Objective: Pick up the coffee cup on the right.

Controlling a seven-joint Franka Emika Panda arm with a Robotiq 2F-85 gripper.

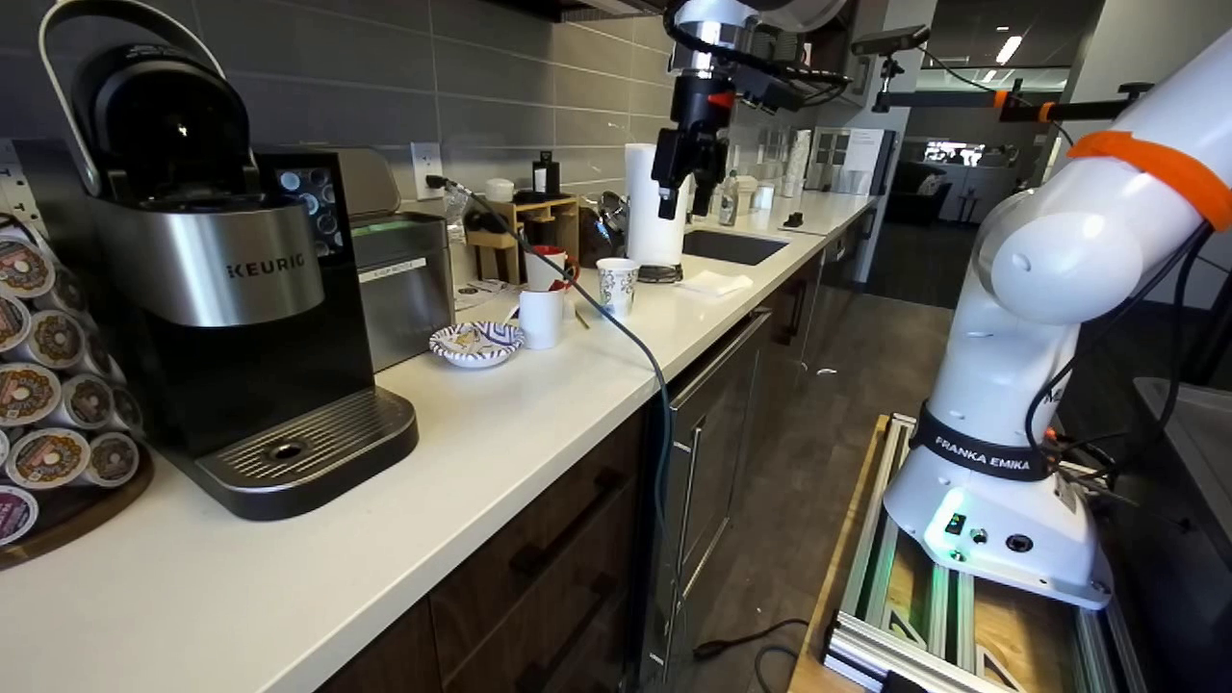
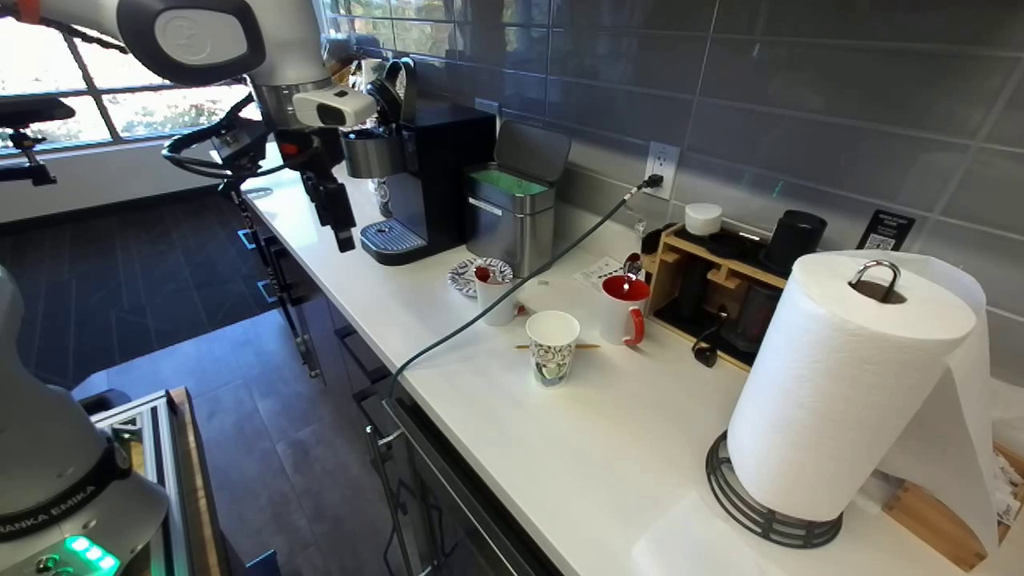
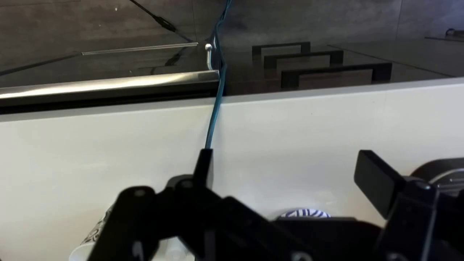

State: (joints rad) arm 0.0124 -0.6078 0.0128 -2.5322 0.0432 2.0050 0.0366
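Observation:
No wholly orange-red cup shows; the coffee cup closest to that is a mug with white outside, red inside and a red handle, standing upright on the counter (image 1: 549,265) (image 2: 618,314). A second white mug, with some red at its rim, stands nearby (image 1: 541,320) (image 2: 494,302). A patterned white paper cup (image 1: 617,286) (image 2: 552,350) stands near both; part of it shows in the wrist view (image 3: 93,233). My gripper (image 1: 687,207) (image 2: 344,236) is raised above the counter, apart from the cups. In the wrist view its fingers (image 3: 284,159) are wide apart with nothing between them.
A dark cable (image 1: 621,327) (image 2: 512,292) (image 3: 215,119) crosses over the counter from the outlet, near the mugs. A patterned bowl (image 1: 476,344) (image 2: 464,276) sits beside the second mug. A coffee machine (image 1: 279,279), metal bin (image 2: 516,220), paper-towel roll (image 2: 848,384) and wooden organizer (image 2: 664,280) stand around.

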